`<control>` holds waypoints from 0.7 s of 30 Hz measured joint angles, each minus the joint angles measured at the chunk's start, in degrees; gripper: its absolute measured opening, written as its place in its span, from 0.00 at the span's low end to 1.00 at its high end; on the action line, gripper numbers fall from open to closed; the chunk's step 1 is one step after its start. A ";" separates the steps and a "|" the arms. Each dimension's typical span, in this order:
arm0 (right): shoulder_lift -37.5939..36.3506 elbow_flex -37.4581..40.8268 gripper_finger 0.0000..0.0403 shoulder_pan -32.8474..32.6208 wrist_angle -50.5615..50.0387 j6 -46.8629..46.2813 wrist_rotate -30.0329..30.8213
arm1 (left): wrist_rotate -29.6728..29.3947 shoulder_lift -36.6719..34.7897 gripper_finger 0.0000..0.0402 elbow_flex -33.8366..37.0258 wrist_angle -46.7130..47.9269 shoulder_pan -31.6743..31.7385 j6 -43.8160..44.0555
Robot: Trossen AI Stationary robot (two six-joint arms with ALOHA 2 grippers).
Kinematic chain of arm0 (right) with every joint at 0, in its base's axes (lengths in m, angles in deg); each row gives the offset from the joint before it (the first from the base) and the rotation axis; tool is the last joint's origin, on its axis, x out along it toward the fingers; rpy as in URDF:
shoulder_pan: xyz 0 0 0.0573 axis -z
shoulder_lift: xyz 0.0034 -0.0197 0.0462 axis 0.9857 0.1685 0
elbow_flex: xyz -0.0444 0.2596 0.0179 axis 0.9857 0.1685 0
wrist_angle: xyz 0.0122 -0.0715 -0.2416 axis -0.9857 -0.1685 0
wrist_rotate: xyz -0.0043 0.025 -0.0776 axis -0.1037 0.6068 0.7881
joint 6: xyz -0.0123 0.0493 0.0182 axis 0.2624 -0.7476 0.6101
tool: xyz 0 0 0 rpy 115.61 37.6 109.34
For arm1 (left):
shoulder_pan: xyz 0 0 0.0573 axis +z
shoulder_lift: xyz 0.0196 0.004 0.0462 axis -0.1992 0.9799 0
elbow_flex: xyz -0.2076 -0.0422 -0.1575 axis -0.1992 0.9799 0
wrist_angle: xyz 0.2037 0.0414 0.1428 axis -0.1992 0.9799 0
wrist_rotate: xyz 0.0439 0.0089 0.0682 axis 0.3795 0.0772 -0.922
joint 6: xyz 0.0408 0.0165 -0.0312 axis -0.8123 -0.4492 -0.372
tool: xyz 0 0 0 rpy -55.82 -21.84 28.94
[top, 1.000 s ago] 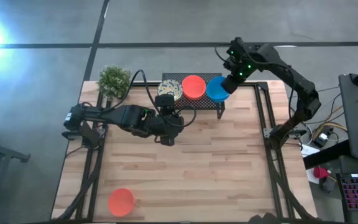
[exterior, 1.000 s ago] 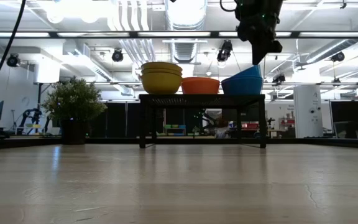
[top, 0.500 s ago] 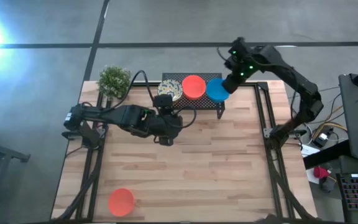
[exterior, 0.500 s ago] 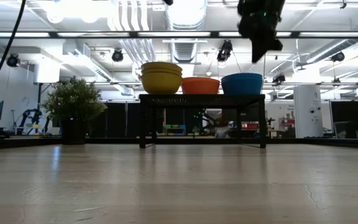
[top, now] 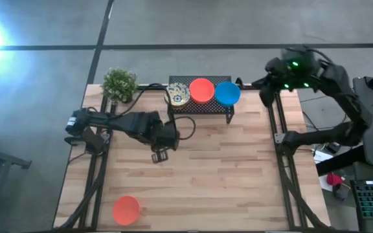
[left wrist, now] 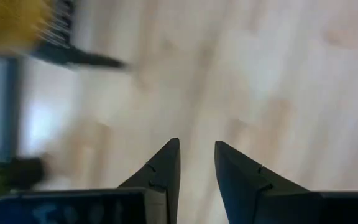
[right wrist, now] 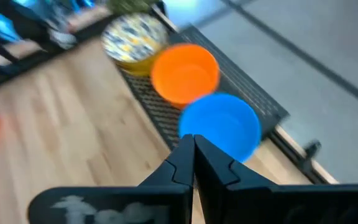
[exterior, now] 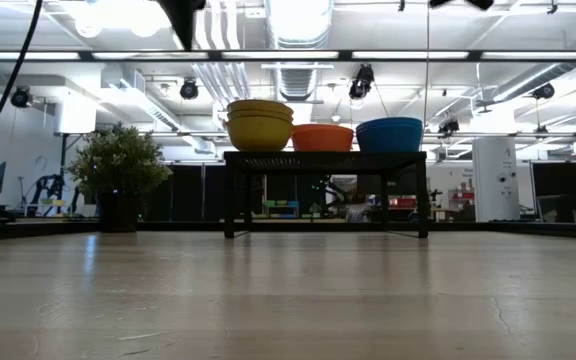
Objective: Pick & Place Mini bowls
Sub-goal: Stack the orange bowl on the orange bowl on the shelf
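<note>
Mini bowls, rack group: three stacks in a row on the black mesh rack (top: pixel 199 107) at the far edge of the surface (top: pixel 238 168).
- Patterned cream bowl (top: pixel 177 96), with yellow underside, stacked at the rack end nearest the potted plant (top: pixel 119 84); the low view shows more than one yellow bowl in this stack.
- Orange-red bowl (top: pixel 202 90) in the middle of the rack, just beside the patterned one.
- Blue bowl (top: pixel 227 93) at the other rack end, just beside the orange-red bowl, sitting level.

Mini bowl, loose: one orange-red bowl (top: pixel 126 210) alone on the surface near the front left corner, well apart from the rack.

Left tool (top: pixel 160 155): over the bare surface in front of the rack, between the rack and the loose bowl; fingers (left wrist: pixel 160 171) spread with a gap between them, nothing held.

Right tool (top: pixel 265 97): off the right side of the rack, near the surface's right edge, apart from the blue bowl; fingers (right wrist: pixel 179 165) pressed together, empty.
</note>
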 joint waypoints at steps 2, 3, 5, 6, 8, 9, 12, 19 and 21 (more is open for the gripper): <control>-2.47 0.76 0.02 -2.27 1.40 -0.20 -0.02 | 5.66 -0.27 0.23 2.26 0.12 -0.06 0.93; -3.55 1.14 0.02 -3.33 1.87 -0.19 -0.02 | 8.05 -0.29 0.23 3.55 0.19 -0.22 1.54; -5.28 2.03 0.02 -5.12 3.14 -0.22 -0.02 | 11.71 -0.29 0.23 6.30 0.11 -0.61 2.42; -6.01 2.52 0.02 -5.88 3.76 -0.18 -0.02 | 13.23 -0.29 0.23 7.63 0.14 -0.85 2.58; -7.34 3.70 0.02 -7.05 4.21 0.99 -0.02 | 16.24 -0.29 0.23 10.55 0.17 -1.34 2.93; -7.93 4.35 0.02 -7.39 4.01 1.85 -0.02 | 17.86 -0.29 0.23 11.99 0.15 -1.57 3.01; -9.52 6.36 0.02 -7.72 3.89 3.17 -0.42 | 22.88 -0.29 0.23 16.86 0.13 -2.27 3.67; -11.12 9.63 0.02 -7.72 3.92 3.26 -0.66 | 34.10 -0.35 0.23 28.81 -3.33 -5.73 3.99; -11.19 9.90 0.02 -7.72 3.97 3.24 -0.70 | 36.83 -0.35 0.23 31.72 -5.86 -7.28 3.98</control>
